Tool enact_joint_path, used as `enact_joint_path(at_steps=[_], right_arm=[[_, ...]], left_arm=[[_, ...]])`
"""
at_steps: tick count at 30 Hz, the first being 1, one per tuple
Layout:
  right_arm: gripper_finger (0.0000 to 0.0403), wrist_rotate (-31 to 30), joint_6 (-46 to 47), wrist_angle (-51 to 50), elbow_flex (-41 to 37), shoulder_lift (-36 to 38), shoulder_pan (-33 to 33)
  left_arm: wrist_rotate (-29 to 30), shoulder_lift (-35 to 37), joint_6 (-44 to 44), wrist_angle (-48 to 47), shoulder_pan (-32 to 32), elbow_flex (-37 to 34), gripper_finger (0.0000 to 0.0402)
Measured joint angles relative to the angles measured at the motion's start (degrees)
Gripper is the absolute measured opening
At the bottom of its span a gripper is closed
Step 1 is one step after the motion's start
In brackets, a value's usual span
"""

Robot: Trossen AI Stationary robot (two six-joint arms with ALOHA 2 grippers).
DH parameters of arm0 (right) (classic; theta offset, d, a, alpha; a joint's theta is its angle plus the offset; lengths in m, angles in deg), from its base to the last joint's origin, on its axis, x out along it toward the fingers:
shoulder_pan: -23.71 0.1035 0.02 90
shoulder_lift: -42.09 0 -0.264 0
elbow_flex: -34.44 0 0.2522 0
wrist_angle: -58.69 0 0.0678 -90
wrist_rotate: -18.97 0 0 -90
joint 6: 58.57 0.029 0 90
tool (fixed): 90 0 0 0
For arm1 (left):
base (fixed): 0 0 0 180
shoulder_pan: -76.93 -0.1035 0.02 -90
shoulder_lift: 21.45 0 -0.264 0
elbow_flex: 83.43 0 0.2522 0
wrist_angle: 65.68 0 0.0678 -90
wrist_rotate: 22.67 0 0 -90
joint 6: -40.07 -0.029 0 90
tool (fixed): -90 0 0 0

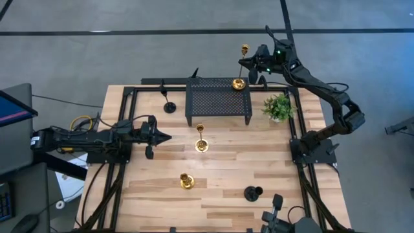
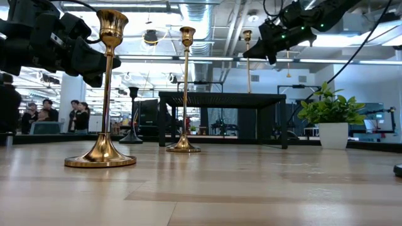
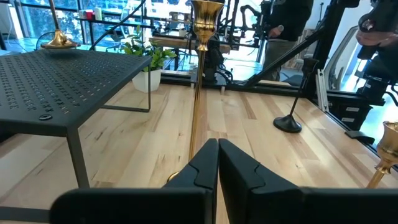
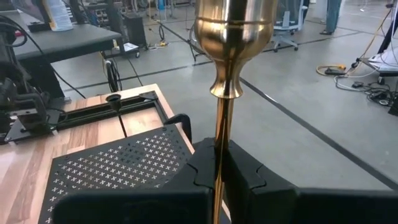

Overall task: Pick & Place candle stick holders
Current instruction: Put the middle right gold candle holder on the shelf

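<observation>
We found the right gripper at the far right corner of the black mesh rack, its jaws clenched on the thin stem of a tall gold candle stick holder. That holder was polished brass in colour, with a flared cup over a narrow neck; its round base rested on the rack top at that corner.

A second tall gold holder stood upright on the wooden table just in front of the rack, with the same slim stem and a domed round foot. A shorter gold holder stood nearer the front edge, left of centre.

One matte black holder stood beside the rack's left end. The other black holder stood near the front right.

The left gripper hovered over the table's left side, pointing toward the second tall holder, jaws pressed together on nothing. A small green plant sat right of the rack.
</observation>
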Motion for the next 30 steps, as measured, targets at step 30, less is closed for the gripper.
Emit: enact_joint_path(at_steps=[30], right_arm=[[0.0001,-2.80,-1.64,1.40,-0.18,-2.11,1.68]], left_arm=[[0.00,-1.84,0.00,-0.02,-0.01,-0.02,0.0012]])
